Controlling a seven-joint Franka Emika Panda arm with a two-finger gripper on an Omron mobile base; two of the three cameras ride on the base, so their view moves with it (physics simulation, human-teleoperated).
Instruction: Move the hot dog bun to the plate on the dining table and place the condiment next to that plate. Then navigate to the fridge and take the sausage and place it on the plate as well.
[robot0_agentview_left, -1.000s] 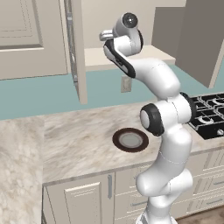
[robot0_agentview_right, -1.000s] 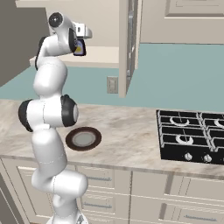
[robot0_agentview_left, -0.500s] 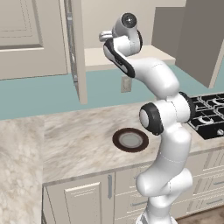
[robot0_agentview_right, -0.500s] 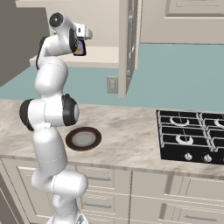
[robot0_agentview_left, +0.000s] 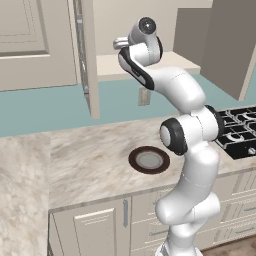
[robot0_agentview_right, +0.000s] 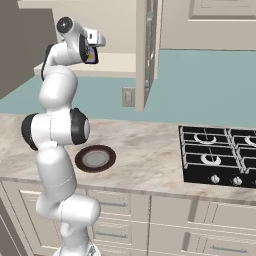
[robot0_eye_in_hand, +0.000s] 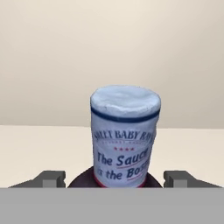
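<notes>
Gripper (robot0_eye_in_hand: 114, 180) at the bottom of the hand view: two finger tips stand either side of the bottle, jaws wide, visible gaps to the glass on both sides, so nothing looks gripped yet. Can't tell if contact is made below the frame edge.

Condiment bottle (robot0_eye_in_hand: 125, 136) sits centre frame in the hand view, upright on a pale shelf (robot0_eye_in_hand: 35, 148) with a plain beige back wall behind. In the right base view the gripper (robot0_agentview_right: 91, 46) is at upper left, reaching into the open wall cabinet (robot0_agentview_right: 115, 62).

Look of the bottle: pale whitish cap with a dark blue ring, label wrapped round the neck with printed sauce text and small red stars, dark brown shoulders just showing at the bottom. Smooth, round, probably slippery.

Risks, as judgement:
- jaws closing high on the tapered neck could squeeze the bottle out or tip it against the back wall
- off-centre close would push it sideways along the shelf
- pulling out too fast may clip the open cabinet door (robot0_agentview_left: 86, 55) at upper left of the left base view

Below, on the marbled counter (robot0_agentview_left: 90, 165), a small brown-rimmed plate (robot0_agentview_left: 148, 160) lies mid-frame; stove (robot0_agentview_right: 220, 155) at right of the right base view.
</notes>
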